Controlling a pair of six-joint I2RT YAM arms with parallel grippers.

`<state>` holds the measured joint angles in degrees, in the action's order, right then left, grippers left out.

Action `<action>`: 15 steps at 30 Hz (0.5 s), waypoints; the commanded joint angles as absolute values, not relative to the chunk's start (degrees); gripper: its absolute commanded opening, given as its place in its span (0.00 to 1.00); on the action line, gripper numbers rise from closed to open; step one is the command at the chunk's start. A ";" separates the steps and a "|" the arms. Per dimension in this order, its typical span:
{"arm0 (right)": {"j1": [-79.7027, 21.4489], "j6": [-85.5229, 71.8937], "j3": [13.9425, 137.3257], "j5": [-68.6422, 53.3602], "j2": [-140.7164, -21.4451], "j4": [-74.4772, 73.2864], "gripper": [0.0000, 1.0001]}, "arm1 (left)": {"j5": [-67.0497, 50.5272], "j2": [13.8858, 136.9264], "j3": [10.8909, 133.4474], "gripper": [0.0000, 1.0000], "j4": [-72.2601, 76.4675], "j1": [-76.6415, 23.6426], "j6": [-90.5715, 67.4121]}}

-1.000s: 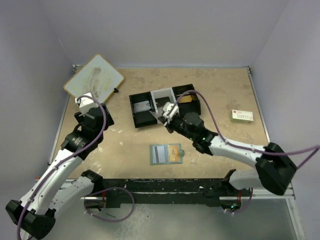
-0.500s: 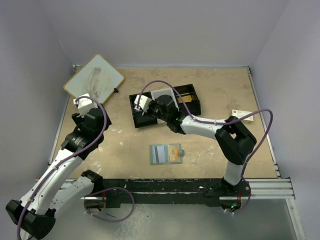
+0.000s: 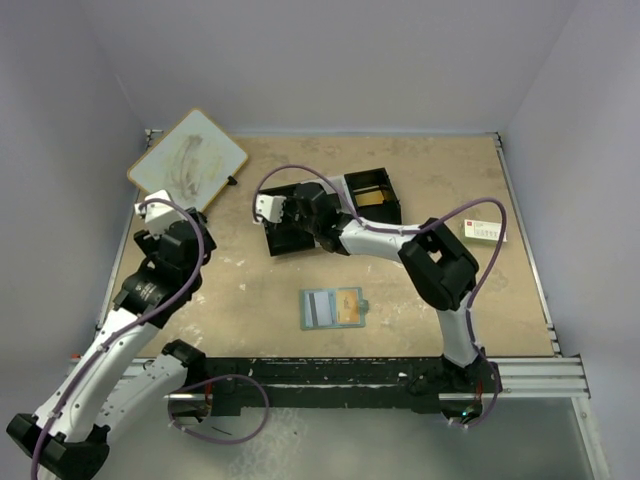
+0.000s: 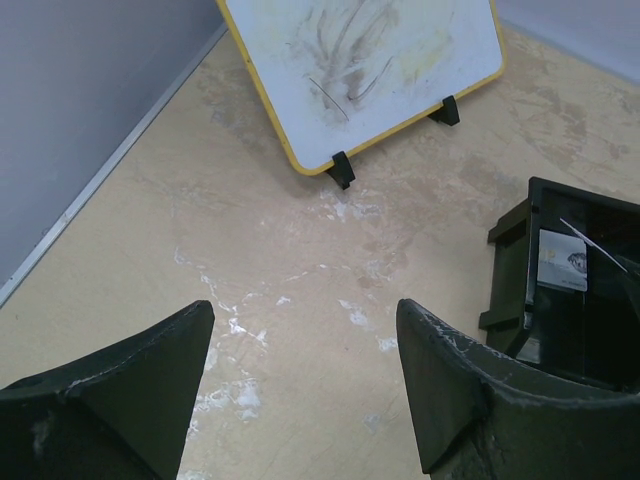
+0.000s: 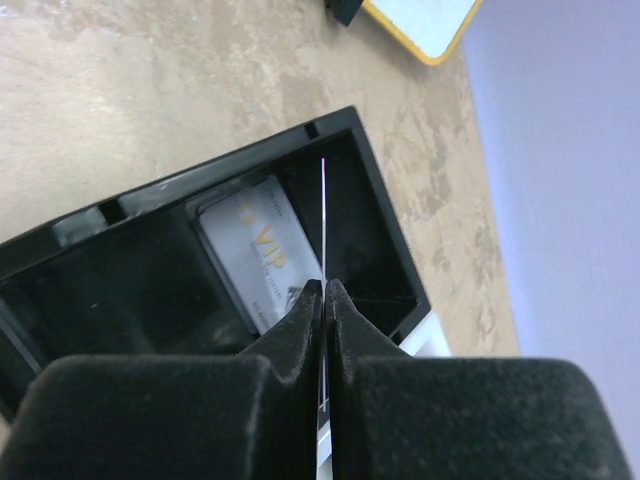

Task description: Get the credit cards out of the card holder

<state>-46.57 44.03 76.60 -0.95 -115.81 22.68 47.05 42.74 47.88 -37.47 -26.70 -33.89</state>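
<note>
Beige tabletop (image 3: pixel 420 300) carries the card holder (image 3: pixel 322 309), lying open, an orange-gold card (image 3: pixel 348 307) in its right pocket. Right gripper (image 5: pixel 324 285) – jaws pinched on a thin card (image 5: pixel 324 215) seen edge-on – hangs over the tray's (image 5: pixel 385 240) left compartment. Left gripper (image 4: pixel 305 330) stands wide apart, empty.
</note>
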 commanded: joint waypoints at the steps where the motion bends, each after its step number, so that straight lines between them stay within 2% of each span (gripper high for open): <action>1: -46.23 48.79 82.36 0.00 -117.11 22.33 0.01 | 49.85 40.79 48.25 0.72 -37.05 -26.55 -35.33; 15: -45.97 52.34 86.31 2.13 -121.66 19.78 0.00 | 50.84 36.63 47.98 0.72 -37.00 -26.57 -36.03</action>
<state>-46.26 50.85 82.85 0.60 -120.64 19.40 49.36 36.95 47.83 -37.65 -26.70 -35.11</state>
